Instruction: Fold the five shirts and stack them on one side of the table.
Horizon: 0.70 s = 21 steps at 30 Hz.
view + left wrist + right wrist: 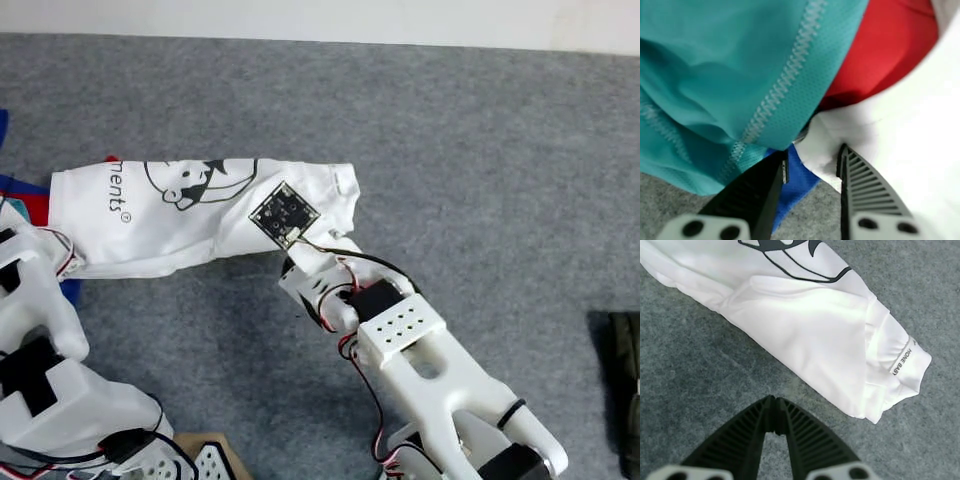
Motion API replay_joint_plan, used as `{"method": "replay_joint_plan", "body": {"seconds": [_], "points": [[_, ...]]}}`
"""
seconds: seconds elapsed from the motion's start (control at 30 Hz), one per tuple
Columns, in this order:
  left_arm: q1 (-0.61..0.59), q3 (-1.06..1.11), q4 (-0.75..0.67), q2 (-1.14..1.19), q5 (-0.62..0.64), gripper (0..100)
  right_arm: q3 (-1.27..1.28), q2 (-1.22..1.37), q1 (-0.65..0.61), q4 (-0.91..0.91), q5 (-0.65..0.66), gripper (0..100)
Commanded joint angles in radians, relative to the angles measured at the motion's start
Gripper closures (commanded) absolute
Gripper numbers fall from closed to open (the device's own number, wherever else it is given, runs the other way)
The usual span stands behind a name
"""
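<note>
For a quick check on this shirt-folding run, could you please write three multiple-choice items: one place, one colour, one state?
1. Where does the white shirt lie?
A. on the left half of the grey table
B. at the table's right edge
C. in the far right corner
2. Which cloth colour shows beside the teal cloth near the left hand?
A. yellow
B. red
C. orange
3. How is the right hand?
A. wide open
B. shut on the shirt
C. shut, empty
1 A: it reaches from the left edge to about the middle.
2 B: red cloth lies against the teal.
3 C: its fingers meet over bare table.
</note>
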Motion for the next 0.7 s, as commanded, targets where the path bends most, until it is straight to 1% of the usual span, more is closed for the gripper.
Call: {"method": "replay_joint_plan", "body": {"seconds": [0.0, 0.1, 0.2, 0.37, 0.43, 0.57, 0.6, 0.67], "points": [[0.028, -0.035, -0.018, -0.004, -0.005, 81, -0.002, -0.035, -0.015, -0.015, 0.011, 99.1], [0.028, -0.036, -0.025, -0.004, -0.003, 81, -0.002, -0.035, -0.015, -0.015, 0.011, 99.1], [0.028, -0.027, -0.077, -0.002, -0.002, 81, -0.002, -0.035, -0.025, -0.008, 0.011, 99.1], [0.045, 0.001, -0.121, -0.002, -0.003, 81, -0.002, -0.035, -0.041, 0.013, 0.011, 99.1], [0.051, 0.013, -0.126, 0.004, -0.005, 85, -0.002, -0.035, -0.041, 0.013, 0.011, 99.1], [0.076, 0.015, -0.181, 0.067, -0.005, 99, -0.002, -0.035, -0.041, 0.013, 0.011, 99.1], [0.077, 0.015, -0.193, 0.087, -0.005, 100, -0.002, -0.035, -0.041, 0.013, 0.011, 99.1], [0.077, 0.012, -0.21, 0.122, -0.005, 98, -0.002, -0.035, -0.041, 0.013, 0.011, 99.1]]}}
